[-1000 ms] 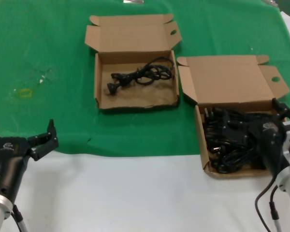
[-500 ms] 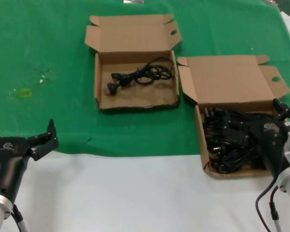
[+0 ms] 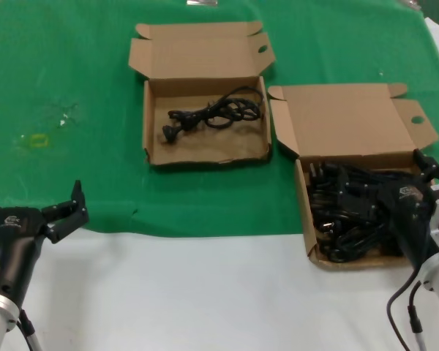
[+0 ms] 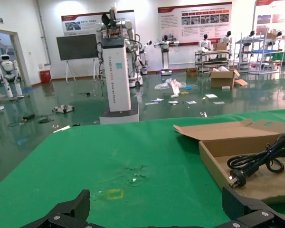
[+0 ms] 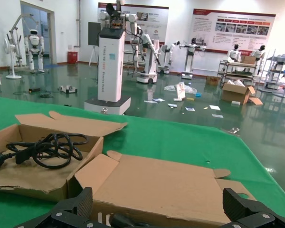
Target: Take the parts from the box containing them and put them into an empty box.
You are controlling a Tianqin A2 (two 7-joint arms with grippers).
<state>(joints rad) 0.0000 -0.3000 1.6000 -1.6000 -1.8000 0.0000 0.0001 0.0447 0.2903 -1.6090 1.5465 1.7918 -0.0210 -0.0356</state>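
The left end effector (image 3: 35,206) has not moved, fingers spread and empty at the near table (image 3: 205,292) edge, with open green cloth between it and the left box (image 3: 152,139), which holds one cord (image 3: 212,115). The right end effector (image 3: 417,191) has held still over the full box (image 3: 304,212) of cords (image 3: 344,212), its fingers still open. The box's walls are below it.

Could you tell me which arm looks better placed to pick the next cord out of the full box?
Probably the right: its hand hangs open over the full box of cords, while the left hand waits open at the table's near left.
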